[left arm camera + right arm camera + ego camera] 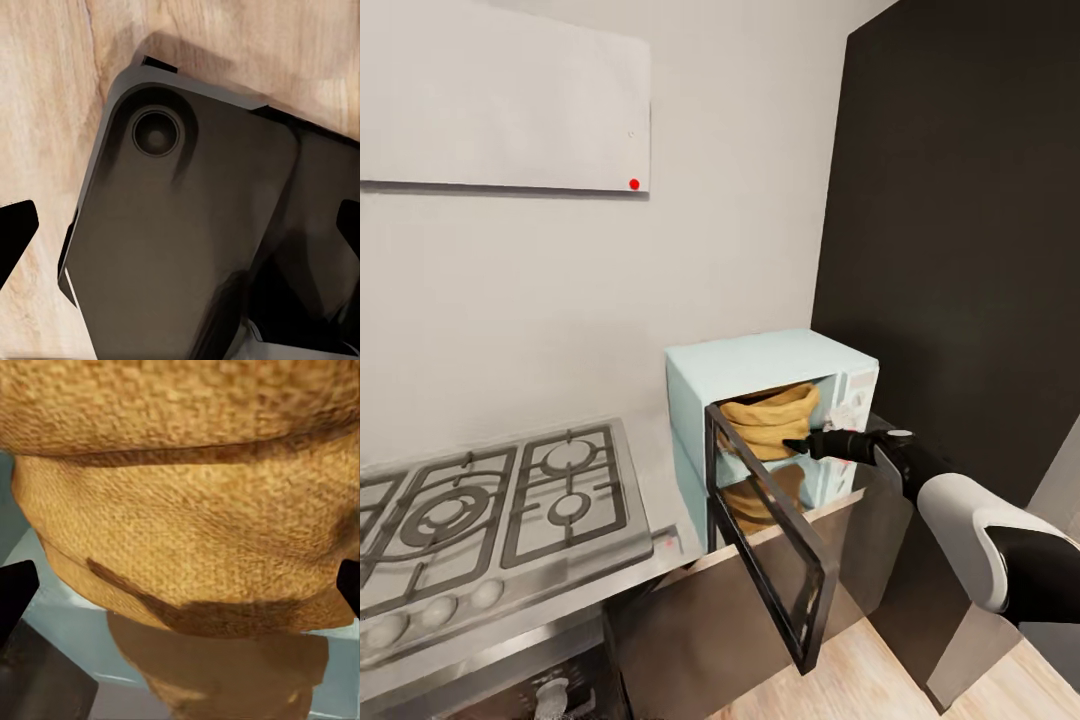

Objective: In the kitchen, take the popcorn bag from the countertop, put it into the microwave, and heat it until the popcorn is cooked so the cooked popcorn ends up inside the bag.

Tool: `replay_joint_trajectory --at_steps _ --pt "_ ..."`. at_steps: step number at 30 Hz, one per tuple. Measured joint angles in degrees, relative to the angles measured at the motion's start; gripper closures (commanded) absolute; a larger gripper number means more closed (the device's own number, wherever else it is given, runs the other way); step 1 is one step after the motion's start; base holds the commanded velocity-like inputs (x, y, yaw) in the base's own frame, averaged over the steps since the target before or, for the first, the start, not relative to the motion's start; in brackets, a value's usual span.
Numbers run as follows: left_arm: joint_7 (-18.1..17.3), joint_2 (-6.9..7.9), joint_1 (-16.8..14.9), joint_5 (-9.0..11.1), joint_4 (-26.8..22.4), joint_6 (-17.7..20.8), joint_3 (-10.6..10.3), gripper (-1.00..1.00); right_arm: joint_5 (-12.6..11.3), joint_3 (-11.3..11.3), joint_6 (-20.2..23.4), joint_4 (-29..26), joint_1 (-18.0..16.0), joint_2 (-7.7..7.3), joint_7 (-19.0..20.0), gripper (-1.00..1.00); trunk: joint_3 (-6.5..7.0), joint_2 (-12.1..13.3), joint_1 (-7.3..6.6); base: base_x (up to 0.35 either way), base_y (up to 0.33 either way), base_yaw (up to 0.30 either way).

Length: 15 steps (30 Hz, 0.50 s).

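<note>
Nearest to us, our right tool [797,446] reaches from about 4 o'clock toward the middle of the head view, its dark fingers pointing left into the open mouth of the microwave [760,362]. In the right wrist view the two fingertips [16,589] stand wide apart at either side, with the popcorn bag [187,532] broad between and beyond them; we read the tool as spread, not clamped, and whether the pads touch the cloth we cannot tell.

The relation the coming move turns on, in our judgement: the bag lies straight ahead of the right tool, along its fingers, already inside the cavity, so drawing back runs toward 4 o'clock and the door [770,535] must then swing shut. That door hangs open, its free edge toward 6 o'clock, between us and the cavity. The bag's long axis leans, its rim tipped toward 1 o'clock.

Our left tool [180,232] looks down on a dark part of the robot over wood floor [45,90], fingertips apart, well away from the bag; the right arm is plainly nearer.

Farther off, the hob [490,510] sits on the bench [660,545] at 8 o'clock.

We find no brand, label or legible writing anywhere.
</note>
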Motion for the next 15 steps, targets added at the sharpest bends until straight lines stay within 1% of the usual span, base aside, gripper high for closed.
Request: replay_joint_trajectory --at_steps 5,10,12,15 --pt "0.01 -0.15 0.01 -0.04 0.00 0.01 0.06 -1.00 0.05 0.01 -0.20 -0.03 0.01 0.18 -0.04 -1.00 0.00 0.00 0.00 0.000 0.000 0.025" --pt "0.09 -0.17 -0.02 0.05 -0.01 0.01 0.12 -1.00 0.16 -0.09 -1.90 -0.09 0.01 0.62 -1.10 -1.00 0.00 0.00 0.00 0.007 0.000 0.000" --pt "0.10 -0.14 -0.01 0.11 -0.01 0.01 0.08 -1.00 0.07 -0.11 -2.95 -0.05 0.01 0.69 -1.35 -1.00 0.00 0.00 -0.01 0.106 0.000 0.000" --pt "0.10 -0.10 0.01 0.13 0.00 0.01 0.06 -1.00 -0.03 -0.11 -3.35 -0.04 0.01 0.78 -1.41 -1.00 0.00 0.00 -0.02 0.171 0.000 0.000"
